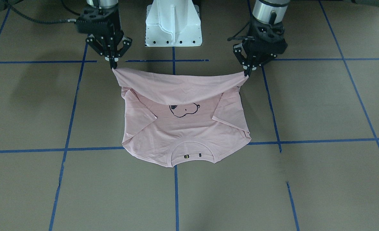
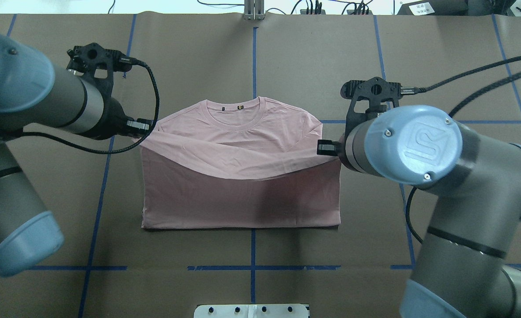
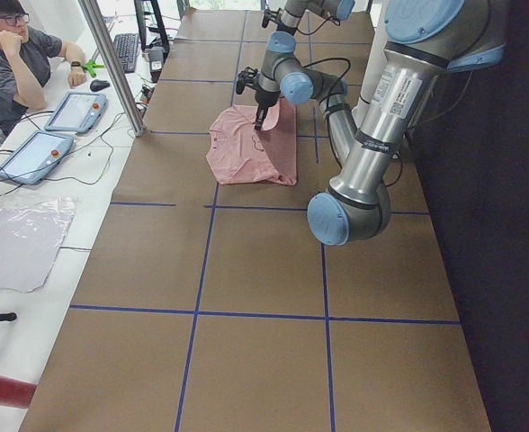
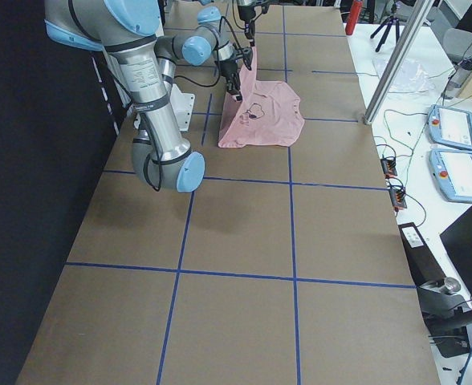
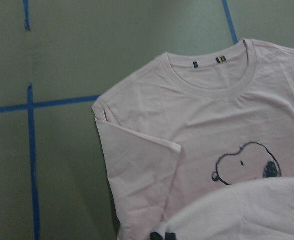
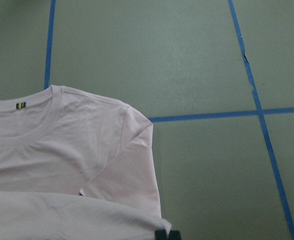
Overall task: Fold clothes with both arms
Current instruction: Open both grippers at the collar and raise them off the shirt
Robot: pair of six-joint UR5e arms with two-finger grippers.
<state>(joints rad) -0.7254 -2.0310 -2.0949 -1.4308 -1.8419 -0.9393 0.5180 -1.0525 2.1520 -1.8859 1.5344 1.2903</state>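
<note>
The clothes are one pale pink T-shirt (image 1: 183,134) lying print side up on the brown table, collar away from the robot and both sleeves folded inward. Its hem is lifted off the table and hangs as a sagging band between the two grippers, partly covering the black dog print (image 1: 183,110). My left gripper (image 1: 247,72) is shut on one hem corner and my right gripper (image 1: 114,65) is shut on the other. From overhead the lifted hem hides the print. In the wrist views the pinched hem (image 5: 237,210) (image 6: 62,215) fills the bottom edge.
The white pedestal (image 1: 173,24) stands behind the shirt, between the arms. Blue tape lines (image 1: 176,192) grid the brown table. Black cables (image 2: 154,97) trail from both wrists. A person (image 3: 17,54) sits at a side desk with tablets (image 3: 31,155).
</note>
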